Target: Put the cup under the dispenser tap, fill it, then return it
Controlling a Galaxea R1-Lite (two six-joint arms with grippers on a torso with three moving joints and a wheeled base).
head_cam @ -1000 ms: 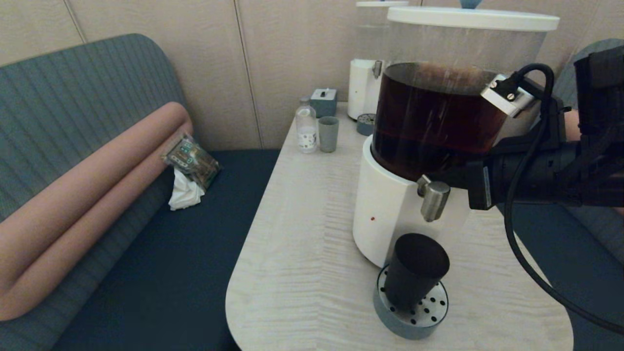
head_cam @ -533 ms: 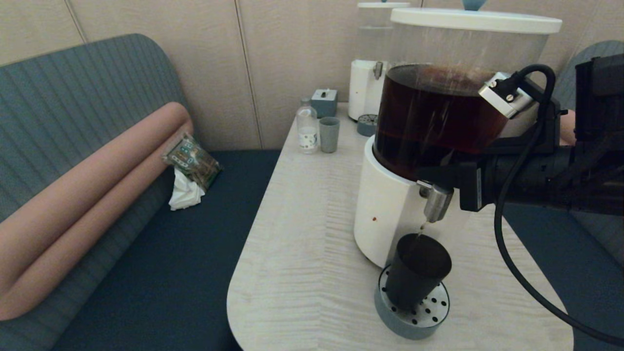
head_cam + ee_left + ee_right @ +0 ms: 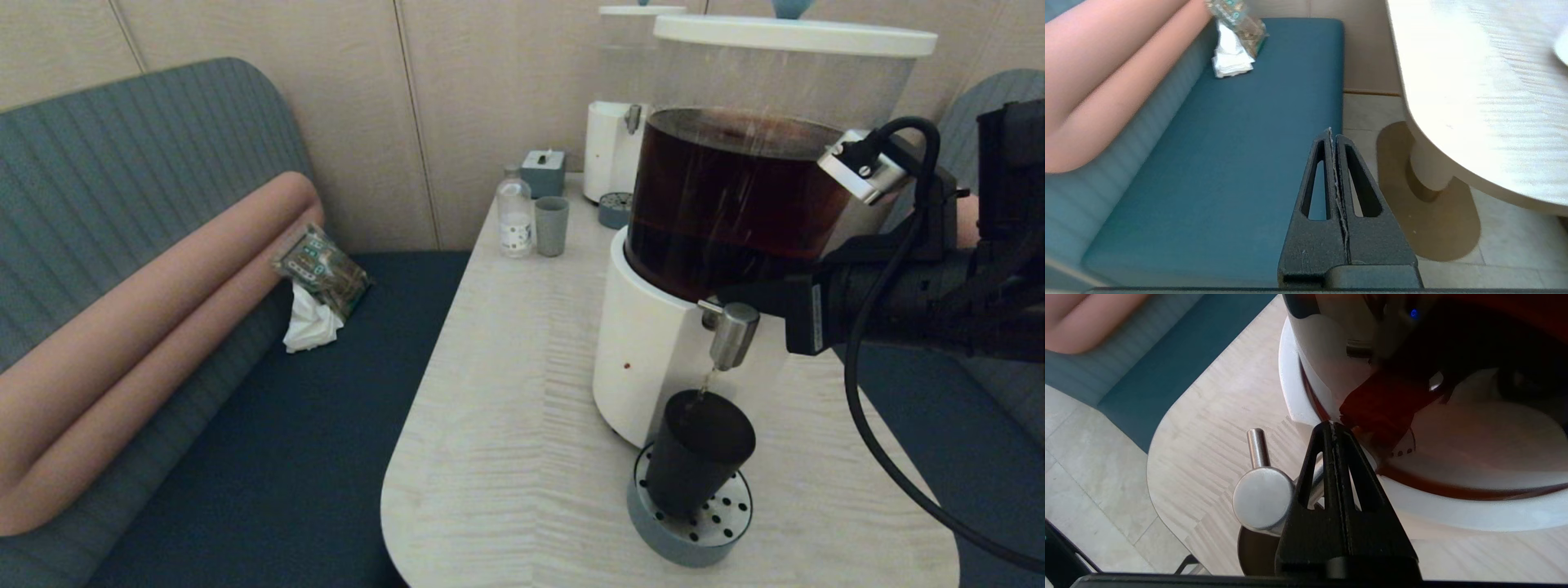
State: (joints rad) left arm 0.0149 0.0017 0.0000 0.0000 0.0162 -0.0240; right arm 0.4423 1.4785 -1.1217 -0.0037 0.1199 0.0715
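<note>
The black cup (image 3: 698, 453) stands on the round perforated drip tray (image 3: 692, 527), right under the steel dispenser tap (image 3: 731, 333). A thin brown trickle falls from the spout into the cup. My right arm (image 3: 898, 302) reaches in from the right at tap height. The right gripper (image 3: 1333, 425) is shut with nothing between its fingers; it lies over the tap's stem, behind the round cap (image 3: 1263, 498), tips near the white base (image 3: 1310, 375). The cup's dark mouth (image 3: 1251, 549) shows below the cap. My left gripper (image 3: 1331, 132) is shut, parked low over the bench seat.
At the table's far end stand a pale grey-blue tumbler (image 3: 551, 225), a small bottle (image 3: 514, 219), a blue box (image 3: 543, 170) and a clear-tank dispenser (image 3: 622, 122). A blue bench (image 3: 310, 425) with a pink bolster (image 3: 147, 327) lies left of the rounded table edge (image 3: 392, 506).
One second ago nothing fell from the tap; a thin brown trickle has run into the cup since half a second ago. My right arm moved in, then drew slightly back to the right.
</note>
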